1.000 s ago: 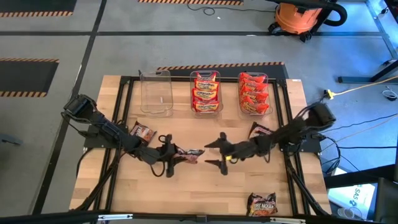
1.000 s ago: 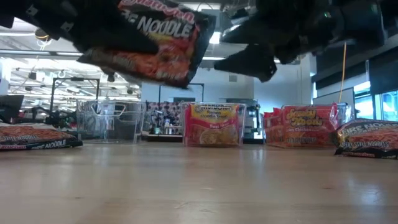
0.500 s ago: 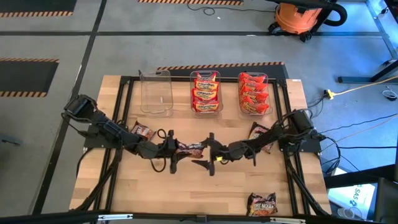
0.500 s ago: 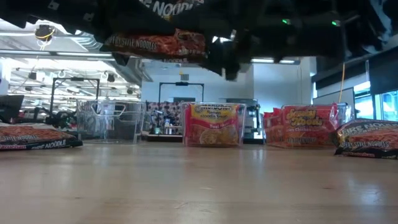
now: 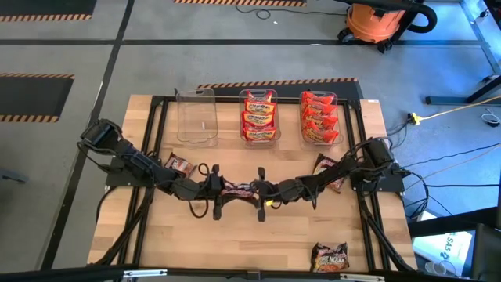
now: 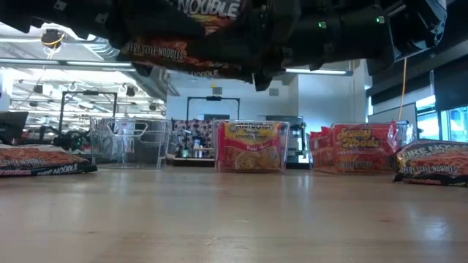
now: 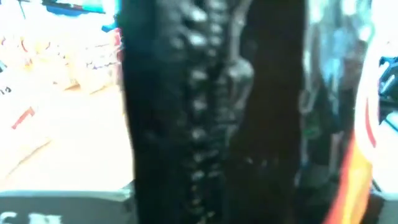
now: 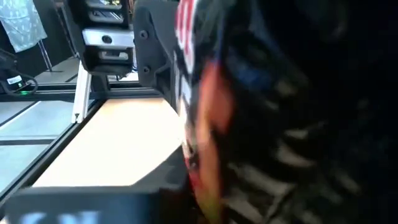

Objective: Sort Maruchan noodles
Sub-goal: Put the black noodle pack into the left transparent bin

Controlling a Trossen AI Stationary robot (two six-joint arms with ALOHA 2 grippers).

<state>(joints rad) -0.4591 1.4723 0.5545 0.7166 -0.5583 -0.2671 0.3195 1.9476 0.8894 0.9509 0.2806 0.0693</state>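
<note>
Wooden table [image 5: 156, 235], both pincers gripping crinkly packet [image 5: 237, 189]

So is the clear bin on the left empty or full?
Empty: the left clear bin shows only bare table through it, no packets inside.

A dark noodle packet [image 5: 237, 189] hangs upright above the table's middle. Other dark packets [image 5: 178, 165] lie around it; orange packets [image 5: 259, 116] and red packets [image 5: 319, 117] fill bins.
</note>
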